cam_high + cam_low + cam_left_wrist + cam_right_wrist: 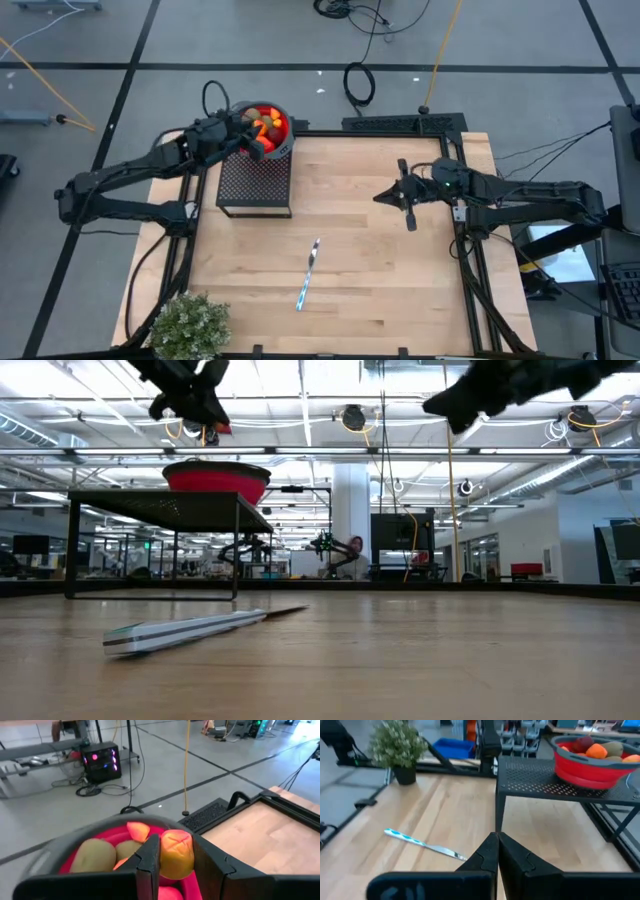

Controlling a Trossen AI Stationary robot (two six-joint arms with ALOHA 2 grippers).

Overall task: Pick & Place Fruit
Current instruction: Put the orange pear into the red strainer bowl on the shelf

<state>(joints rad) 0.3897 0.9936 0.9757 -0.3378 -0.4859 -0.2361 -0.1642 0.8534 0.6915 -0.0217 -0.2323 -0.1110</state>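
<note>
The left gripper [175, 862] hangs just above a red bowl [280, 135] with a grey rim, its two dark fingers [149, 865] clamped on a yellow-orange toy fruit [176, 852] with a reddish top. The bowl stands at the far end of a black perforated metal stand [255, 183] on the pale wooden table [360, 270]. Inside the bowl lie more toy fruit [596, 750]: olive-brown ovals [93, 855], an orange piece and a dark-red one, seen over the rim from the right wrist view. The right gripper [497, 852] hovers in the air well apart from the stand, on the table's right side, its fingers pressed together with nothing between them. A silver table knife [308, 273] with a blue-patterned handle lies flat on the wood in front of the stand, nearer the table's front edge. A bushy grey-green potted plant [188, 325] sits at the front-left corner of the table, well apart from the stand.
</note>
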